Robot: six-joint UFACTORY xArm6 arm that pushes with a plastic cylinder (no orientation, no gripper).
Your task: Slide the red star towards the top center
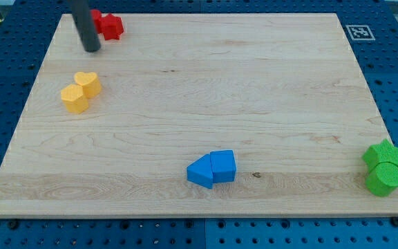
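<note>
Standing in the upper left of the frame, the tool (92, 49) is a plain dark rod with nothing to open or close and nothing held; its lower end rests on the worktop (199, 90) just left of and slightly below the red star (108, 26). It does not touch the star, since the rod stands clear of the star's left edge.

The red star sits near the upper left corner of the worktop, close to the top edge. It looks like a small, rigid, light block that should slide easily over the smooth wood. It cannot be taken hold of, only pushed, so the contact ought to fall on its left side, about level with its middle; a push off centre against one of its points would probably spin it or let it slip away. The top centre lies well to its right along the top edge.

Below the tool, on the left side, two yellow blocks (81, 91) sit touching, one rounded like a heart. Two blue blocks (212, 168) lie touching at lower centre, and two green blocks (383, 169), the upper one a star, sit at the lower right corner.
</note>
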